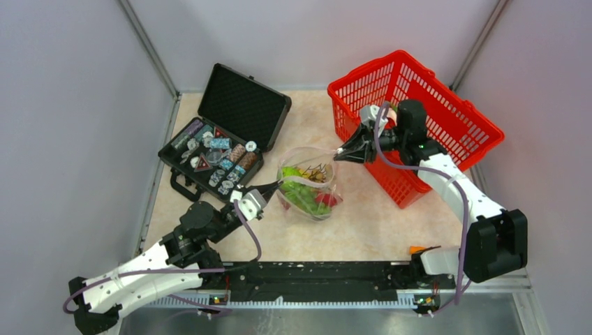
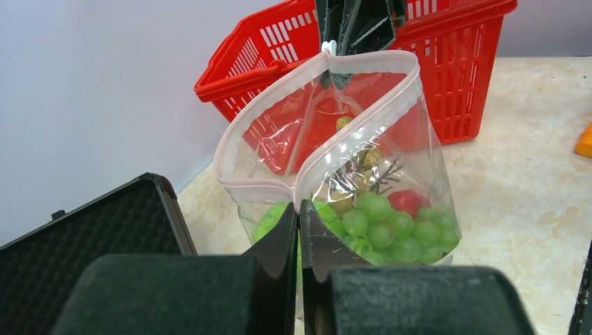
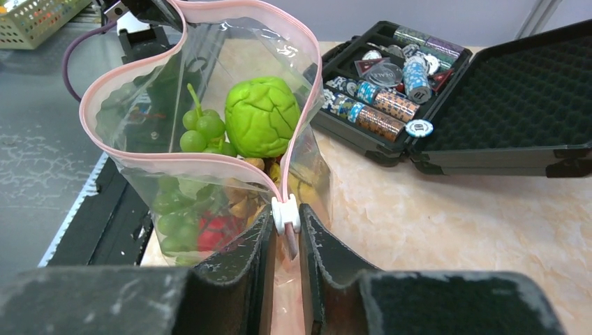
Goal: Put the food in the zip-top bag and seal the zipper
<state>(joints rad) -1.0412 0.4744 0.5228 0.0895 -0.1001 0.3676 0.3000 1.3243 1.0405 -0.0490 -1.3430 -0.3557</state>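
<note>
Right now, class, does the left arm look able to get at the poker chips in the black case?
Likely yes for reach: the black case lies beside the left gripper, nothing between. But that gripper is shut on the zip-top bag and must let go first.

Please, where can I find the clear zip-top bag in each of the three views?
Top external: the zip-top bag is mid-table, between the left gripper and the right gripper.
Left wrist: centre, just beyond the closed fingers, mouth open.
Right wrist: left and centre, its pink edge pinched by the fingers.
Shared landmark: the open black case, upper left from above, lower left in left wrist, upper right in right wrist.
</note>
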